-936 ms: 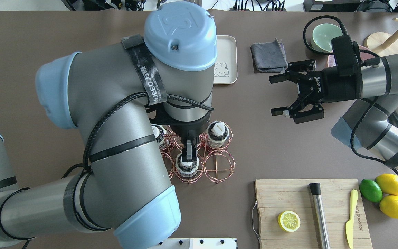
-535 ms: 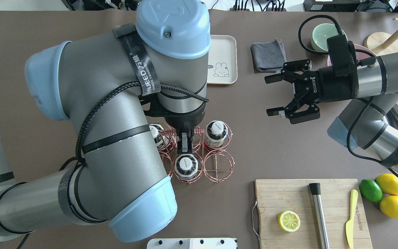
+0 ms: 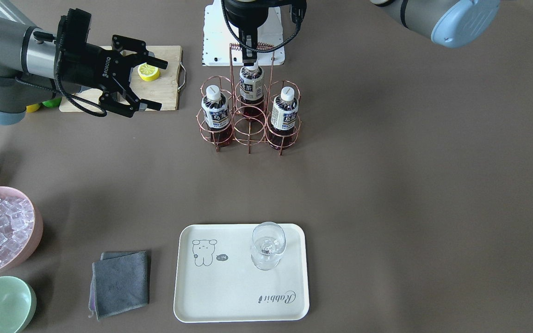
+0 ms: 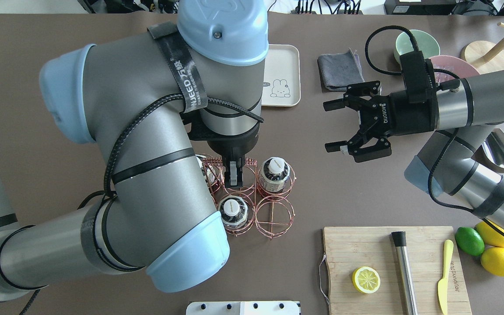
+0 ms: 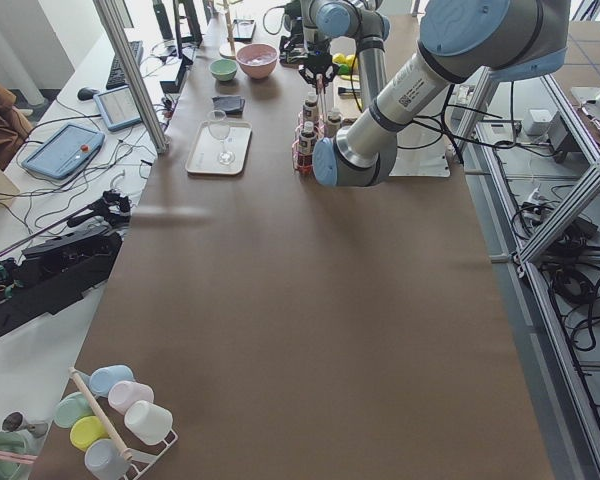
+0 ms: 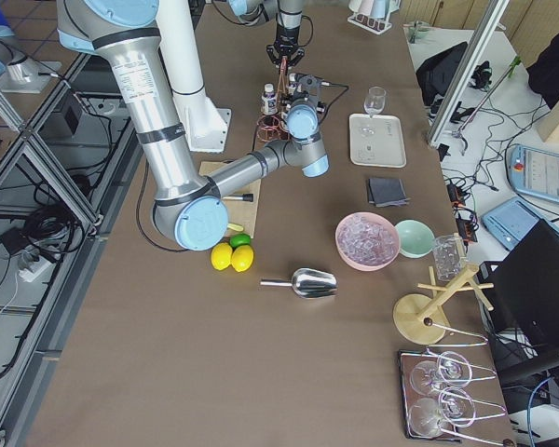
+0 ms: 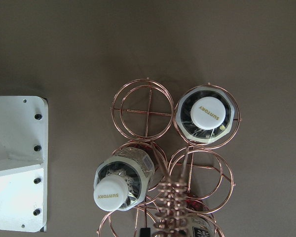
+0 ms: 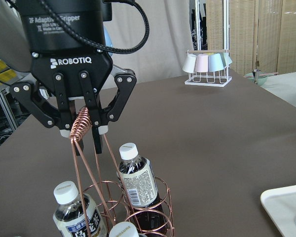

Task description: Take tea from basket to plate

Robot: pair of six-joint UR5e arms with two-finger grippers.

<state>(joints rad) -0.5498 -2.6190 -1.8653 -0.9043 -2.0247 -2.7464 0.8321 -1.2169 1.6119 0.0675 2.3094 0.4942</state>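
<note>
My left claw (image 8: 89, 148) is closed narrow on the coiled handle (image 8: 80, 126) of the basket (image 3: 249, 121), I judge to keep it steady. All three tea (image 3: 286, 113) bottles stand upright in their cells. The right claw (image 4: 327, 126), wide open and empty, hangs to the right. The plate (image 3: 229, 296) lies far beyond and carries only a glass (image 3: 268, 245).

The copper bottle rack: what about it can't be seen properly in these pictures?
Overhead view: the left arm covers nearly all of one tea bottle and part of the basket.
Left wrist view: the bottom edge cuts off another bottle.
Right wrist view: the handle coil crosses the left gripper, so whether it clamps the handle is unclear.
Side views: the basket is too small for detail.
</note>
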